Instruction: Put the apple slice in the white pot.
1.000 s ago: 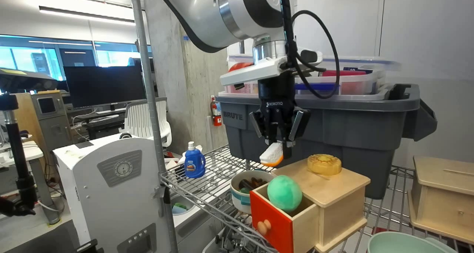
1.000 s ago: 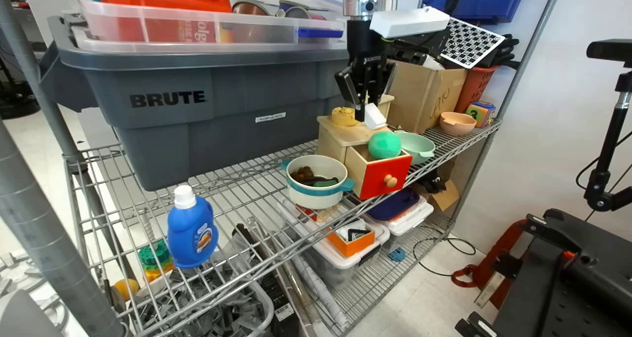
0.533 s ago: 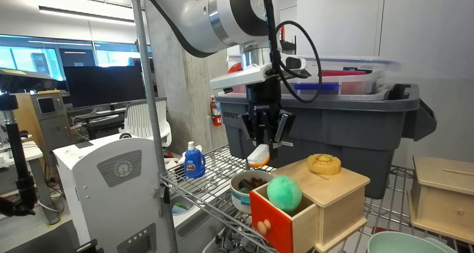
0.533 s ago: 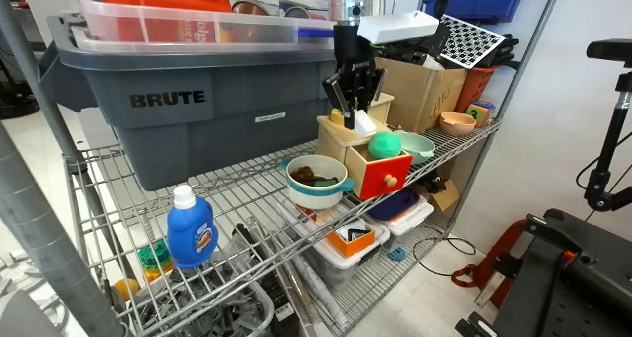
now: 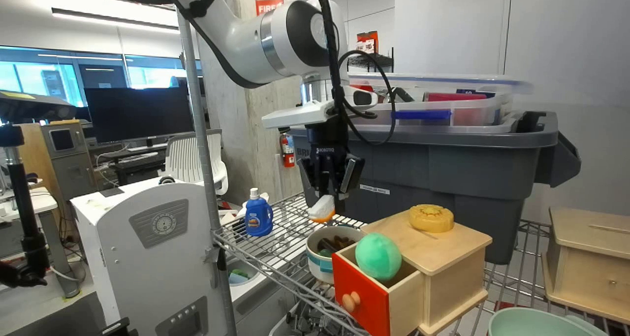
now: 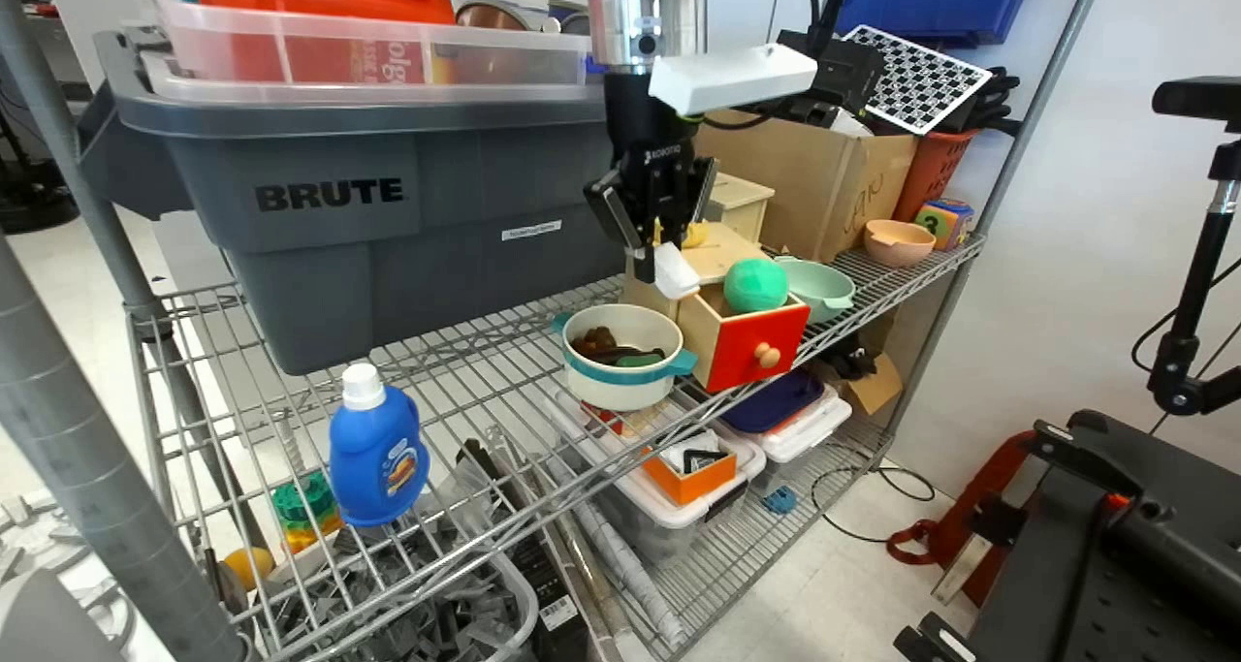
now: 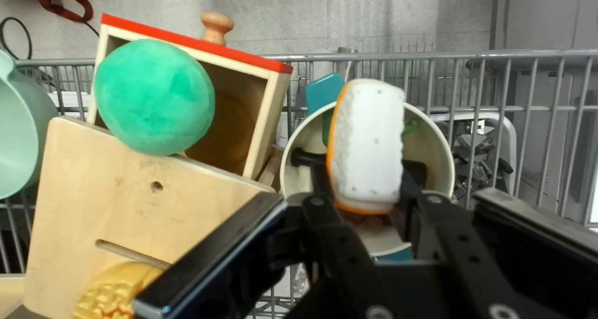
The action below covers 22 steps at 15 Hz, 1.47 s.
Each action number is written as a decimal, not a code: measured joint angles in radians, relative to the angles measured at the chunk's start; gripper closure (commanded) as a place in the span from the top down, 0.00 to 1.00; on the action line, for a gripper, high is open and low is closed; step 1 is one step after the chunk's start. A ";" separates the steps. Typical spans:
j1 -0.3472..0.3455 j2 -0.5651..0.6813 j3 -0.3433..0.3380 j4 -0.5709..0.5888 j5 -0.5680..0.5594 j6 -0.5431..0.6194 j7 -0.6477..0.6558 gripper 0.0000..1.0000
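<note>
wrist view, tool [image 7: 363, 183] gripping apple slice [image 7: 372, 137], pot [image 7: 435, 153] below

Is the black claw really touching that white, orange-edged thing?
Touching: the wrist view shows the gripper clamped on the apple slice, pressing both sides, no gap visible.

Wood, metal and plastic surfaces
The apple slice [image 7: 371, 141] looks matt and speckled, the white pot [image 6: 616, 394] smooth; the box [image 5: 455, 282] is smooth wood, the shelf [image 7: 467, 55] metal wire, the bottle [image 6: 376, 458] glossy plastic.
</note>
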 measured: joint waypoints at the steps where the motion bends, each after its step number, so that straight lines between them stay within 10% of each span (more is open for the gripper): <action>1: 0.002 0.005 0.000 0.010 0.000 -0.001 0.001 0.08; 9: 0.003 0.054 0.000 0.099 -0.002 -0.004 0.009 0.08; 10: 0.003 0.061 0.000 0.107 -0.003 -0.004 0.011 0.15; 11: 0.003 0.066 -0.001 0.114 -0.003 -0.004 0.012 0.55; 18: 0.005 0.083 -0.001 0.150 -0.004 -0.011 0.024 1.00; 22: 0.005 0.082 -0.004 0.156 -0.006 -0.012 0.034 1.00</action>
